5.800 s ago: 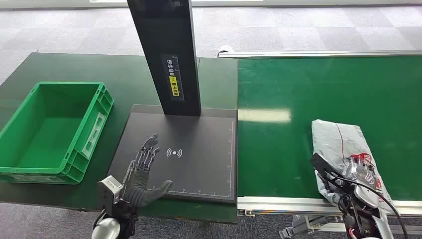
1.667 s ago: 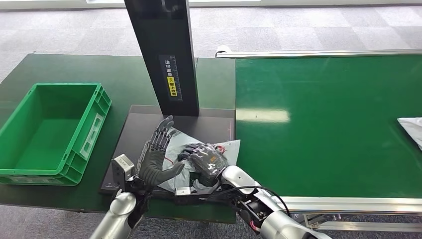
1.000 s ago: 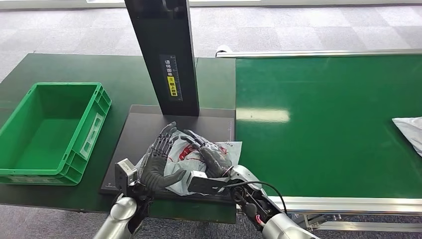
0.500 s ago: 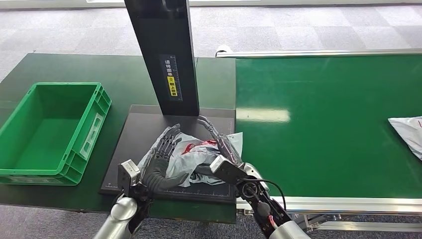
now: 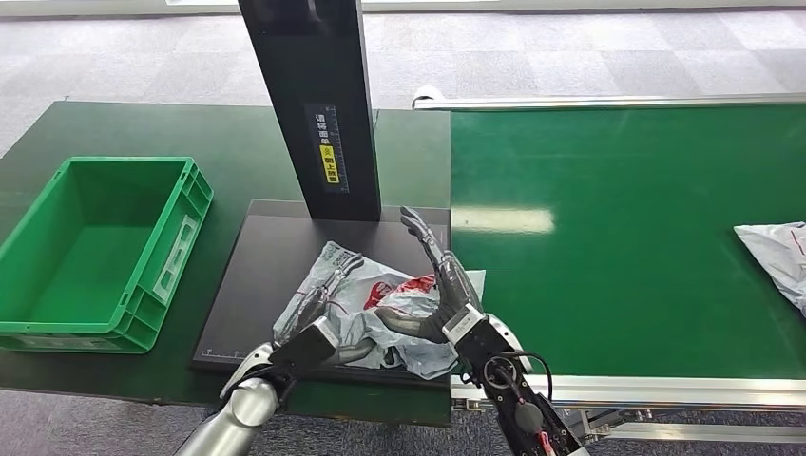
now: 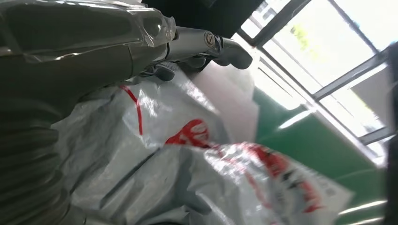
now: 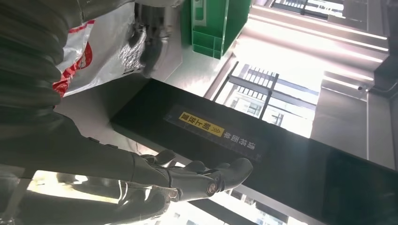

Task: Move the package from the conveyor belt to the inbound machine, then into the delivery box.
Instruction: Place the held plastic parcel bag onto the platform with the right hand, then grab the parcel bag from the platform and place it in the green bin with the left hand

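At package: left robot hand | right robot hand fingers spread, thumb touching | wrist: red print

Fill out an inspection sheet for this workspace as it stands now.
Surface: dark green table carrying the black inbound machine; green conveyor belt beside it.
Job's things: grey package with red print lies crumpled on the machine's plate; green delivery box holds nothing.
Clutter: second package at the belt's far right edge.
Hands: left hand lies against the package; right hand is at the package's other side, fingers spread; neither grips it.
Cables: black cable looping at the right wrist.
Surroundings: grey carpet floor.
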Available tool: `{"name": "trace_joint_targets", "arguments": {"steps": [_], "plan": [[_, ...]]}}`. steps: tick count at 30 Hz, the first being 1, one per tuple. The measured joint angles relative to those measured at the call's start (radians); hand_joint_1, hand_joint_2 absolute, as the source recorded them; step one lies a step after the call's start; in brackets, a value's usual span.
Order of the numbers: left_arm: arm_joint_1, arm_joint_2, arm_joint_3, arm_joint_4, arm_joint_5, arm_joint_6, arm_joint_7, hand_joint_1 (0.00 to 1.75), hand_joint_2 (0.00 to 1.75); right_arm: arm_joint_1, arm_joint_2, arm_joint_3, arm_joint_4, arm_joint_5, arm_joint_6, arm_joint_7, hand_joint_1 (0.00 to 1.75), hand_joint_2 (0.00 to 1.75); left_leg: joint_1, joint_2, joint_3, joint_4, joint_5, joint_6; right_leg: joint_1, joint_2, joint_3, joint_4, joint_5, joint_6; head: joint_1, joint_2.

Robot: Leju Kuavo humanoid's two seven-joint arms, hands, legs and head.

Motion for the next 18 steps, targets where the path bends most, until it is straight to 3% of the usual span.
{"name": "trace_joint_targets", "arguments": {"steps": [11,18], "plan": [[-0.100,0.015,-0.104,0.151,-0.350,-0.051,0.203,0.00,1.75,0.023,-0.009,-0.018,-0.005,0.030,0.002,0.000,0.00,1.75,0.000,-0.004,0.004,0.000,0.000,0.000,0.000,-0.005,0.008,0.000,-0.001,0.001,0.000,0.000],[-0.164,-0.004,-0.128,0.244,-0.407,-0.077,0.222,0.00,1.75,0.025,-0.005,-0.041,-0.006,0.052,0.002,0.000,0.00,1.75,-0.001,-0.012,0.020,-0.001,-0.005,0.004,-0.001,-0.013,0.028,-0.001,-0.006,0.003,0.000,0.000]]}}
